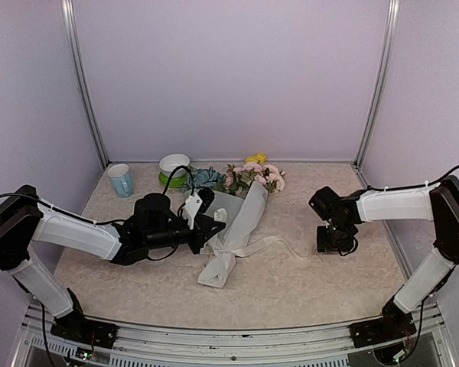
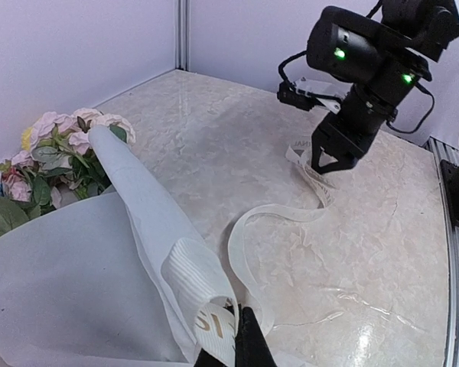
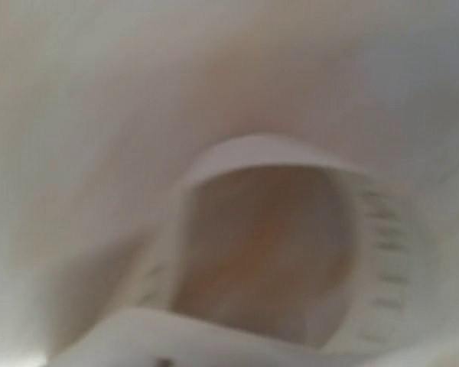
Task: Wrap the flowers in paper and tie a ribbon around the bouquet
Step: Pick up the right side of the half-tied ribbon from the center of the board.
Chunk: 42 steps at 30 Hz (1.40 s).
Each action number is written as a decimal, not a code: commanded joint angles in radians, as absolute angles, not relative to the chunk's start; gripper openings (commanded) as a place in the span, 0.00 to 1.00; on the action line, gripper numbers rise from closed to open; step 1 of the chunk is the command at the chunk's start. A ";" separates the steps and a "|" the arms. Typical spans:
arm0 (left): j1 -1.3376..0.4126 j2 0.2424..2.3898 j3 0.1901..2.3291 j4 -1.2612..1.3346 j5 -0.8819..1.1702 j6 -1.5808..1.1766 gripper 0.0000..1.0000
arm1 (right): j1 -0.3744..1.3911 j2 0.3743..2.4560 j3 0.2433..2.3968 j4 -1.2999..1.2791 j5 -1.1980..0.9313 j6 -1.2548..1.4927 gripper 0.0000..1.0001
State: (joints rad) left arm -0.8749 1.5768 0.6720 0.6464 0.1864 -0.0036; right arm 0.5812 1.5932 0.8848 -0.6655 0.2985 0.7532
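Bouquet (image 1: 241, 218) cone lies centre frame, ribbon (image 2: 279, 208) trailing right.
Left hand (image 2: 237, 342) pinches ribbon; right hand (image 2: 333, 162) at its end, grip unreadable, wrist view blurred.

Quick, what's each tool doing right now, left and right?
Left tool: closed, pinching the ribbon.
Right tool: at the ribbon's far end; open or closed cannot be told.

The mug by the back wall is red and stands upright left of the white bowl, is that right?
No. The mug is light blue, not red; the top view shows it. It does stand upright left of the white bowl.
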 commanded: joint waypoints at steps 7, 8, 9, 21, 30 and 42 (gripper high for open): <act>-0.859 1.548 0.667 0.618 0.203 0.013 0.00 | 0.281 1.538 0.986 -0.599 0.273 0.492 0.51; -0.859 1.549 0.667 0.619 0.204 0.014 0.00 | 0.279 1.529 0.988 -0.602 0.244 0.490 0.51; -0.858 1.551 0.668 0.618 0.204 0.014 0.00 | 0.281 1.519 0.984 -0.599 0.184 0.489 0.51; -0.854 1.564 0.696 0.590 0.225 0.018 0.00 | 0.279 1.464 0.923 -0.545 0.013 0.576 0.63; -0.856 1.543 0.671 0.605 0.218 0.010 0.00 | 0.310 1.610 0.861 -0.480 -0.055 0.558 0.31; -0.879 1.523 0.663 0.597 0.193 0.085 0.00 | 0.381 1.426 1.230 -0.704 0.114 0.419 0.00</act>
State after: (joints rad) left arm -0.8635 1.5608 0.6682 0.5987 0.2024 0.0380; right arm 0.3149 1.4906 1.0122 -0.6388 0.0456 0.4980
